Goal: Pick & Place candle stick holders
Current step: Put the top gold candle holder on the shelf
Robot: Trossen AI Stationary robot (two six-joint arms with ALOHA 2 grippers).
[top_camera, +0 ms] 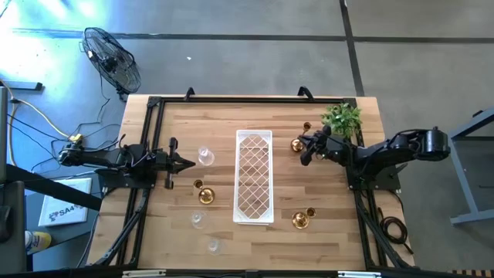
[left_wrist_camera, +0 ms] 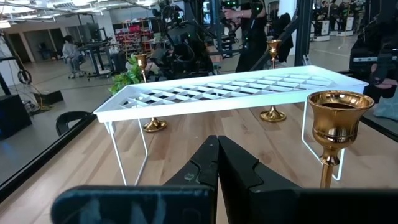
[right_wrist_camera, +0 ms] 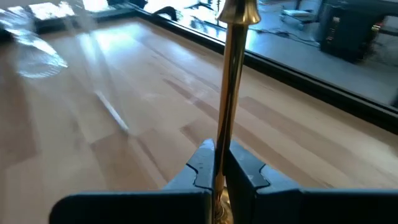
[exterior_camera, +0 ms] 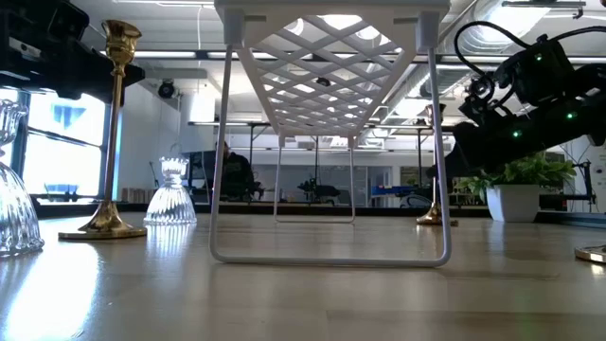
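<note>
Your right end effector (right_wrist_camera: 216, 167) is clamped on the thin stem of a brass holder (right_wrist_camera: 232, 74), between the tray (top_camera: 253, 185) and the plant (top_camera: 343, 118) near the tabletop's right edge. Your left end effector (left_wrist_camera: 217, 163) is closed, empty, left of the tray.

Floor: smooth grey concrete floor (top_camera: 247, 46) crossed by dark seam lines.
Fan: black wire-caged floor fan (top_camera: 112, 58) beyond the tabletop's far left corner.
Room: open workshop, ceiling strip lights (exterior_camera: 180, 5), desks.
Person: seated at a distant desk (left_wrist_camera: 69, 51).
</note>
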